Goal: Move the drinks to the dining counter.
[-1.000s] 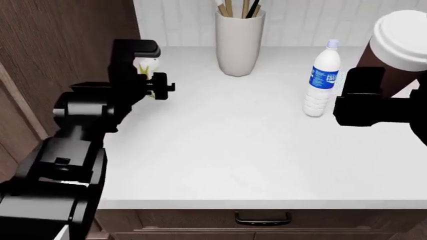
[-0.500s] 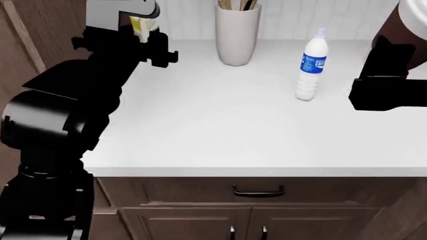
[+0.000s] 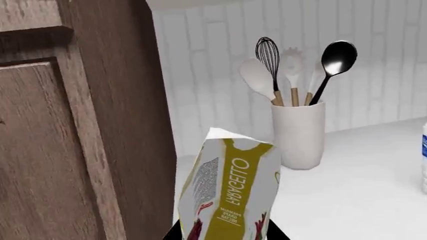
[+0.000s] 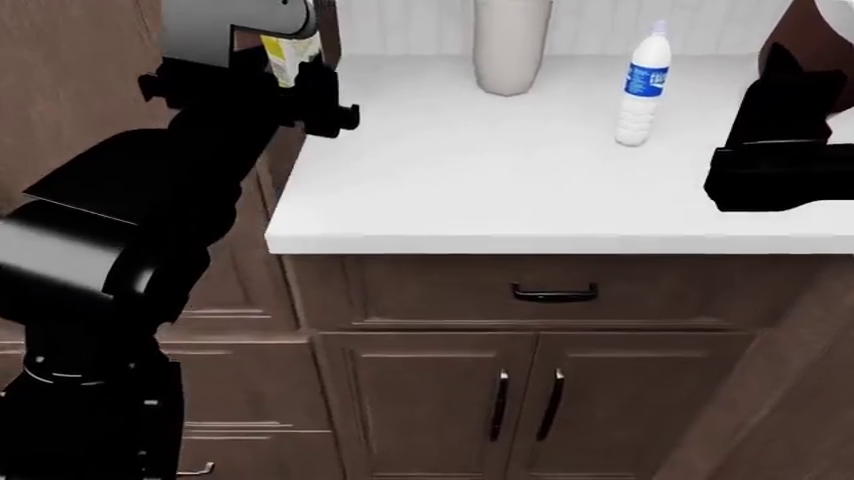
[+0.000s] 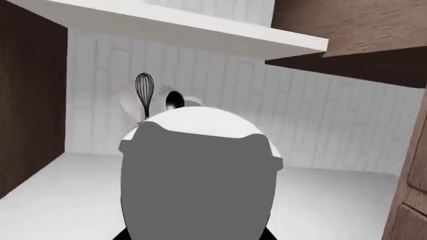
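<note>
White worktop (image 4: 534, 190) over drawers and doors with black handles fills the middle of the head view, with a pale tiled wall behind it and dark wood cabinetry on the left. At the far edge stands a beige utensil holder (image 4: 511, 40), and just to its right the clear bottle with the blue label (image 4: 643, 85) stands upright on the worktop, its long axis vertical, touched by neither arm. The left gripper (image 4: 287, 60) is raised at the near-left corner and pinches the small white carton (image 3: 230, 195), which the left wrist view shows tilted slightly, its yellow-green print facing the camera, clear of the surface. The right gripper (image 4: 787, 120) sits at the right edge of the view; the right wrist view is filled by the white lid of the coffee cup (image 5: 200, 165) directly ahead of the camera, so the cup appears to be clamped there, though the jaws themselves are hidden and their exact closure cannot be told. The dining counter is not in any view. Both hands seem loaded, so the bottle would probably wait for a later trip; it lies left of and beyond the right gripper, clearly nearer that arm than the left one.
</note>
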Controlling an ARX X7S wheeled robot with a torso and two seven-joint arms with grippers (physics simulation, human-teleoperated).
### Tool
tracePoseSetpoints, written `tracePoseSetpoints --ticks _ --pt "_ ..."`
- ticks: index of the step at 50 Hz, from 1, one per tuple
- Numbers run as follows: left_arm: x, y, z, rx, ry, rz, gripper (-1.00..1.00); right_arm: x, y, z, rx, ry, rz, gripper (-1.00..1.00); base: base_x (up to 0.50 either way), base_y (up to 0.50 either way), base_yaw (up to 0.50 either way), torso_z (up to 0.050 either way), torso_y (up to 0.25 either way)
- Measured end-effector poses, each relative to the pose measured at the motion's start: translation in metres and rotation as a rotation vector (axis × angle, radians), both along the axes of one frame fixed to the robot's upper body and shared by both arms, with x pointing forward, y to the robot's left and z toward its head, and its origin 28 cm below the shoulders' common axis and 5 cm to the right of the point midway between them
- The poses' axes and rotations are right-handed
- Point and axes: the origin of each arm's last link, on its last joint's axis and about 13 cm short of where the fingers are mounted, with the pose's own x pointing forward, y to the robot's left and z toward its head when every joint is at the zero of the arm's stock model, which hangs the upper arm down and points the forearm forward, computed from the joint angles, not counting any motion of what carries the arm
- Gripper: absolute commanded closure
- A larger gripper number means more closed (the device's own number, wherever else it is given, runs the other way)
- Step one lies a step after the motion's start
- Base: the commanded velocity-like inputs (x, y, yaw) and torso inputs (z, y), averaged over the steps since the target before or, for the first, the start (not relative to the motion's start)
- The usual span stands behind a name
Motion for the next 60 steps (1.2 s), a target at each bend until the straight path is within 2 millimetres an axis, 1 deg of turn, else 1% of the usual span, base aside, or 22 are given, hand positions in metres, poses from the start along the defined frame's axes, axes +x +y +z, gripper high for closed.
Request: tracePoseSetpoints --ticks 15,27,37,49,60 --pt "-0.002 0.002 -0.001 -0.004 -0.002 0.004 1.00 -0.003 0.000 0.001 -0.026 -0.009 -0.001 1.00 -0.25 0.50 0.00 0.000 0.000" --pt "-0.006 0.002 0.005 -0.003 -0.013 0.004 1.00 -0.004 0.000 0.001 -0.035 -0.012 -0.004 1.00 -0.21 0.50 0.00 0.000 0.000" --pt "-0.014 0.005 0.009 -0.008 -0.025 0.010 1.00 -0.009 0.000 0.003 -0.041 -0.019 -0.006 1.00 -0.16 0.50 0.00 0.000 0.000" --pt "-0.025 0.012 0.016 -0.011 -0.044 0.034 1.00 -0.013 0.001 0.004 -0.055 -0.035 -0.003 1.00 -0.05 0.50 0.00 0.000 0.000" --pt "-0.027 0.013 0.016 -0.009 -0.047 0.042 1.00 -0.013 0.000 0.003 -0.069 -0.043 -0.014 1.00 0.00 0.50 0.00 0.001 0.001"
